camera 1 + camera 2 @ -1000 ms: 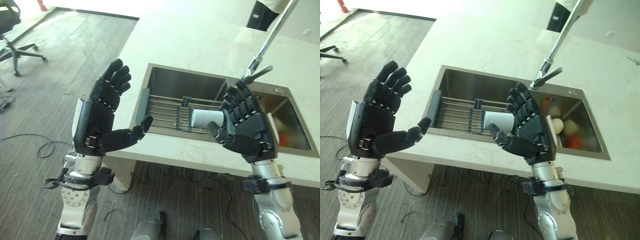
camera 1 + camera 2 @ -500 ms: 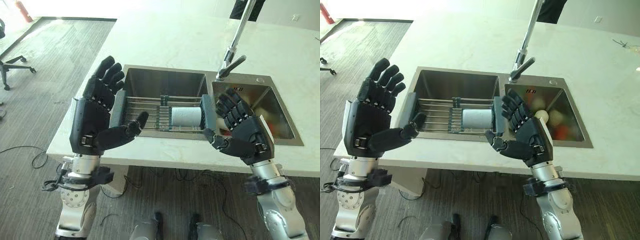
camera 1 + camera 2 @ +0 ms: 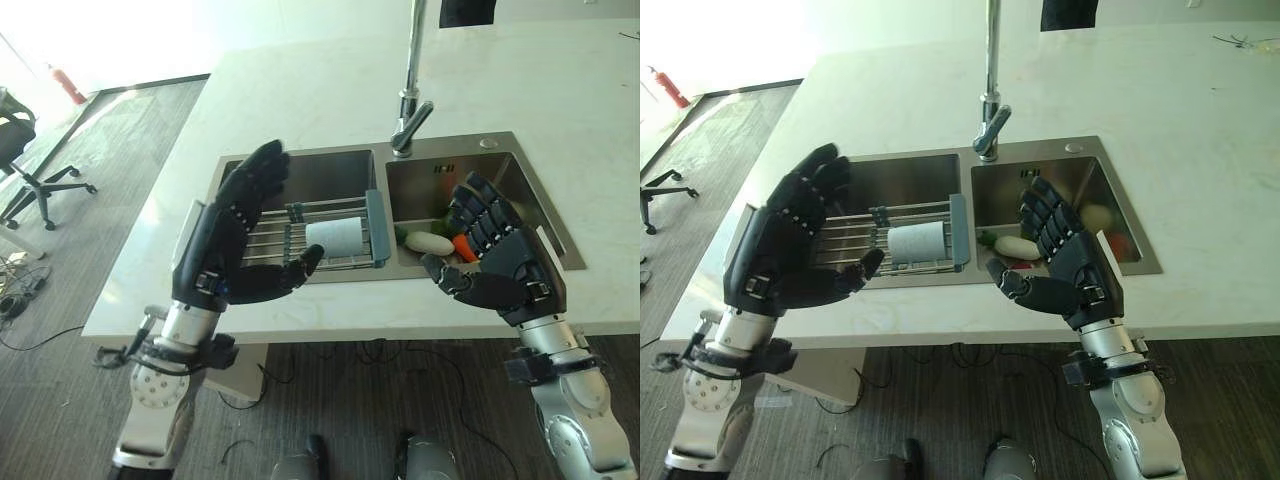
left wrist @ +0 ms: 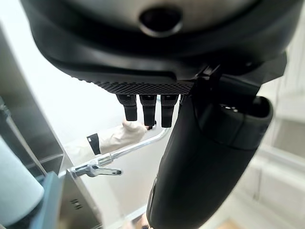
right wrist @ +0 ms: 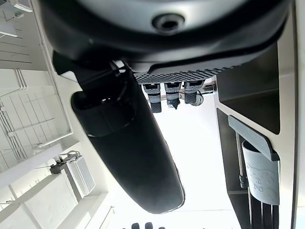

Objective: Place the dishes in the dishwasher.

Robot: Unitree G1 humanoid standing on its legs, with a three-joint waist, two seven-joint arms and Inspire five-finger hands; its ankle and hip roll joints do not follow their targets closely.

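my left hand [image 3: 225,250] and right hand [image 3: 497,265] hover empty, fingers spread; the cup [image 3: 333,237] lies sideways on the sink rack [image 3: 270,235], long axis along its bars.

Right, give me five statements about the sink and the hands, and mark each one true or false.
1. The white cup lies on its side on the rack. True.
2. The rack spans the right basin. False: it spans the left basin.
3. The left hand grips the cup. False: it is open, holding nothing.
4. The right hand is open and empty. True.
5. The faucet stands behind the sink. True.
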